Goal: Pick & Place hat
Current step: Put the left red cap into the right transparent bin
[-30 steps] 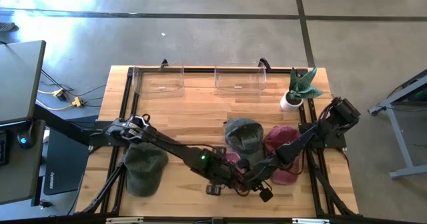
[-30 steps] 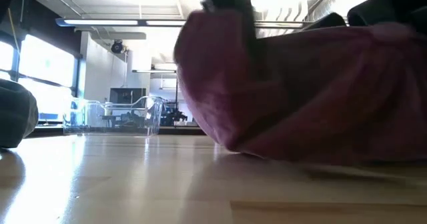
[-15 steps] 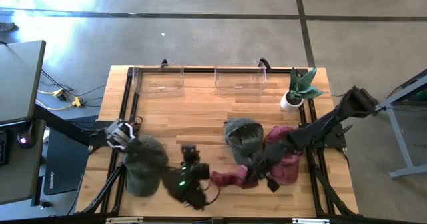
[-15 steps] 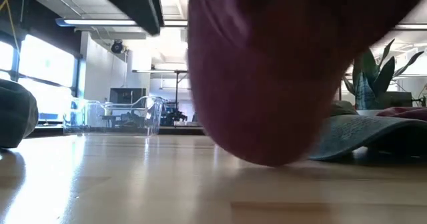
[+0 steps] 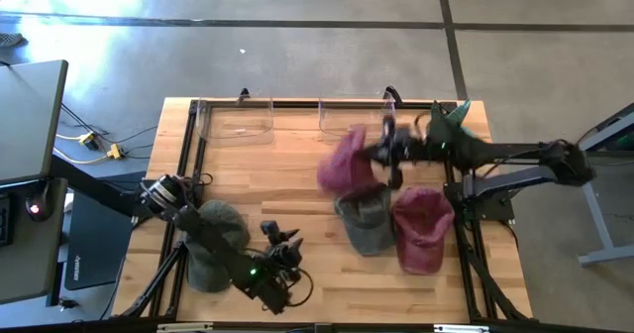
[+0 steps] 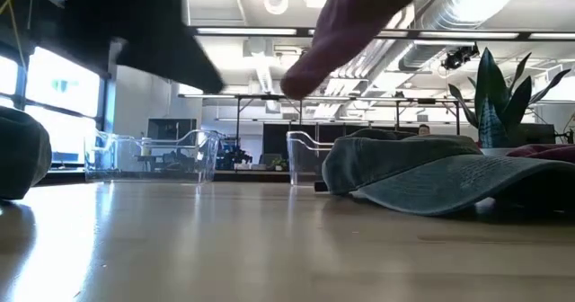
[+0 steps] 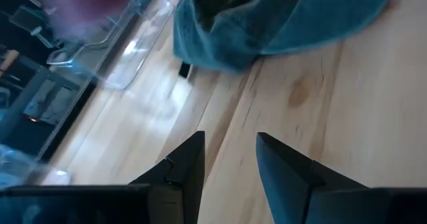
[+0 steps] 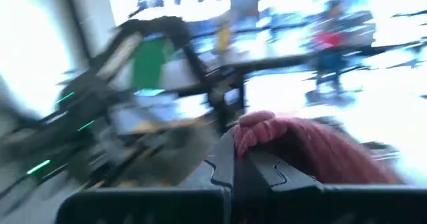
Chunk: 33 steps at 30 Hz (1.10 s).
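Maroon hat [image 5: 342,164]: soft cloth, pinched in my right gripper [image 5: 388,153], lifted at one o'clock.
Left gripper [image 5: 285,246]: fingers parted, holding nothing, seven o'clock.

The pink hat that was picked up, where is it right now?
The pink hat hangs in the air from the right gripper, seen from above just in front of the right-hand clear bin and above the grey-green hat.

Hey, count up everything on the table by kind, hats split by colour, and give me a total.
Maroon hats: 2, one held in the air by the right gripper at, one lying at
Grey-green hats: 2, at and
Clear bins: 2, at and
Potted plant: 1
Total: 7
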Tool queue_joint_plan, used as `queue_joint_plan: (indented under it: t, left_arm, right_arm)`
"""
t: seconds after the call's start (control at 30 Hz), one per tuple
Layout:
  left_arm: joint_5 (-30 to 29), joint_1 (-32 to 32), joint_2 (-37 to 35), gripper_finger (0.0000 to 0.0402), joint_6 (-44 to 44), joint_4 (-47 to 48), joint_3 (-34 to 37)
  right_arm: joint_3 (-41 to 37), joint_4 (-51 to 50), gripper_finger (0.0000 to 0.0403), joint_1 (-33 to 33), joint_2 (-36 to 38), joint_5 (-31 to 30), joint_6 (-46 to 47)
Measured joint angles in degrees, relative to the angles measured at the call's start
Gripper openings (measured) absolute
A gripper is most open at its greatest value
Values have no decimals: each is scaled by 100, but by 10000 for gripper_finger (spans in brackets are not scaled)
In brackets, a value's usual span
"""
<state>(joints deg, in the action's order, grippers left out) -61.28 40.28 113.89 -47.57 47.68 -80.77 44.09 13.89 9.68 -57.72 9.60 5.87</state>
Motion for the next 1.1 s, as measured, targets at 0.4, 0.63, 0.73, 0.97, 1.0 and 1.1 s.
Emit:
queue_joint_plan:
  t: [0.4, 0.63, 0.73, 0.97, 1.0, 1.1]
  left_arm:
    - [552, -573, 43, 129, 1026, -868, 0]
    - [680, -788, 44, 129, 1159, -885, 0]
    - [695, -842, 44, 129, 1246, -886, 0]
    - [805, -884, 44, 129, 1285, -894, 0]
    - [796, -884, 44, 129, 1285, -894, 0]
    - [796, -882, 45, 129, 1285, -894, 0]
  right_arm:
    - [588, -829, 2, 2902, -615, 796, -1038]
    - [856, -1261, 2, 3808, -1185, 1391, -1268]
    - [909, -1306, 3, 3925, -1387, 1585, -1453]
    - [995, -1643, 2, 4142, -1623, 988, -2391]
    - [993, -1738, 2, 4183, -1641, 948, -2472]
    - [993, -1956, 5, 4287, -1656, 896, -2578]
